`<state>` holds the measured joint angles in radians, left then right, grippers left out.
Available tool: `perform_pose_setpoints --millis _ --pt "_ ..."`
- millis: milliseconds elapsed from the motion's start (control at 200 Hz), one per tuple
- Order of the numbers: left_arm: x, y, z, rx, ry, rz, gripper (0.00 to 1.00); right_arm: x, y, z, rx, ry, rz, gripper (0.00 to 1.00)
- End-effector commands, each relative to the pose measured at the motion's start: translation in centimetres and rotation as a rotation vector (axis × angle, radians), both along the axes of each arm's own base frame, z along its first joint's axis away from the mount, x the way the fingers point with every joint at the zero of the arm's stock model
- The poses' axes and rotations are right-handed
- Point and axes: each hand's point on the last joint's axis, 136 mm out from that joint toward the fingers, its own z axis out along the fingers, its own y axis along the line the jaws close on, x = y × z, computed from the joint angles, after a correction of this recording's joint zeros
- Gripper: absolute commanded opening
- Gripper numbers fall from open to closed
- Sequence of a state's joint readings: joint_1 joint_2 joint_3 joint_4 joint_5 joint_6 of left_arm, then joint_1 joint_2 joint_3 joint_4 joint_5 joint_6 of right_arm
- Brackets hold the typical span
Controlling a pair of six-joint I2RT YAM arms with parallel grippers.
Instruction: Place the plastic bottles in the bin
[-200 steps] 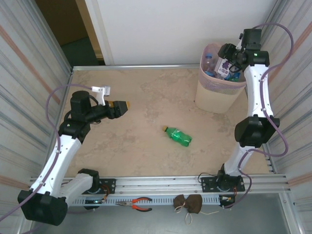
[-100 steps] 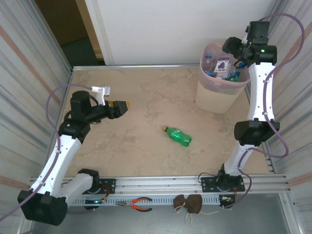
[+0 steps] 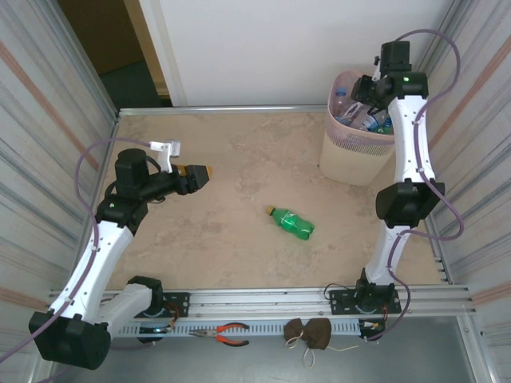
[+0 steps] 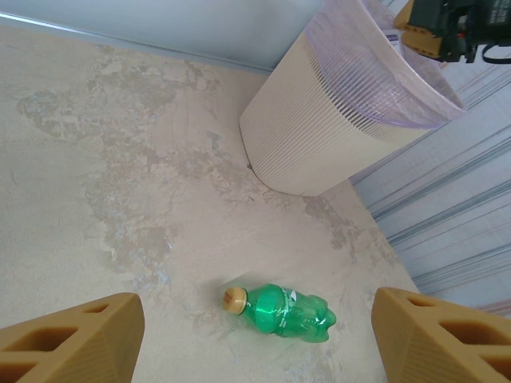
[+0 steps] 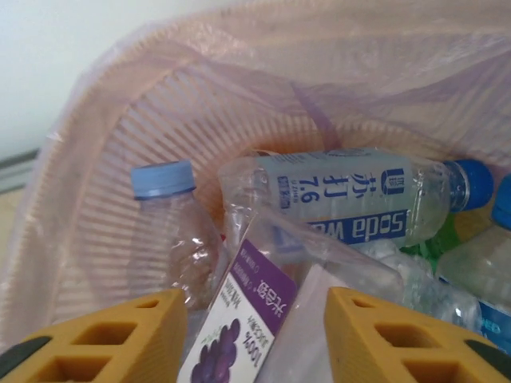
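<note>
1. Left hand (image 3: 198,173) hovers over the surface (image 3: 239,144), left side; fingers wide apart, nothing btwn them.
2. Green bottle (image 3: 291,223) lies on its side mid-surface, yellow cap twd the left, well apart from both hands.
3. Bin (image 3: 351,163) stands at far right corner, w/ clear bottles (image 5: 351,203) inside: blue caps, one purple grape label.
4. Right hand (image 5: 255,315) sits over the bin's mouth; fingers apart, gripping nothing.

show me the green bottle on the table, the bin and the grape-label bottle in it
green bottle (image 4: 287,311), left wrist view, middle of its body
bin (image 3: 351,163), top external view, plain lower wall
grape-label bottle (image 5: 243,319), right wrist view, on its purple label
</note>
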<state>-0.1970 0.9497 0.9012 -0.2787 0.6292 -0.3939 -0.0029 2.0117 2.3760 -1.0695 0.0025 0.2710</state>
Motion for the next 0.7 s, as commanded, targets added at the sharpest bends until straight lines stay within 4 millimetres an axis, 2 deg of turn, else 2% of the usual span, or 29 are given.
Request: perform_pose_setpoints --millis 0,80,301,531,696 --pt "-0.3 0.1 1.8 -0.018 -0.056 -0.006 0.75 -1.1 1.0 -3.7 -0.025 0.14 0.045 0.4" --pt "-0.3 0.1 1.9 -0.02 -0.058 -0.006 0.75 -1.2 0.7 -4.4 -0.038 0.163 0.038 0.38" --pt "-0.2 0.0 1.8 -0.021 -0.055 -0.009 0.75 -2.5 0.2 -2.3 -0.128 0.142 0.052 0.35" --pt "-0.3 0.0 1.8 -0.031 -0.058 -0.01 0.75 -4.6 -0.7 -5.3 -0.165 0.266 0.055 0.33" --pt "-0.5 0.0 2.0 -0.025 -0.061 -0.013 0.76 -5.0 -0.6 -3.7 -0.183 0.232 0.047 0.32"
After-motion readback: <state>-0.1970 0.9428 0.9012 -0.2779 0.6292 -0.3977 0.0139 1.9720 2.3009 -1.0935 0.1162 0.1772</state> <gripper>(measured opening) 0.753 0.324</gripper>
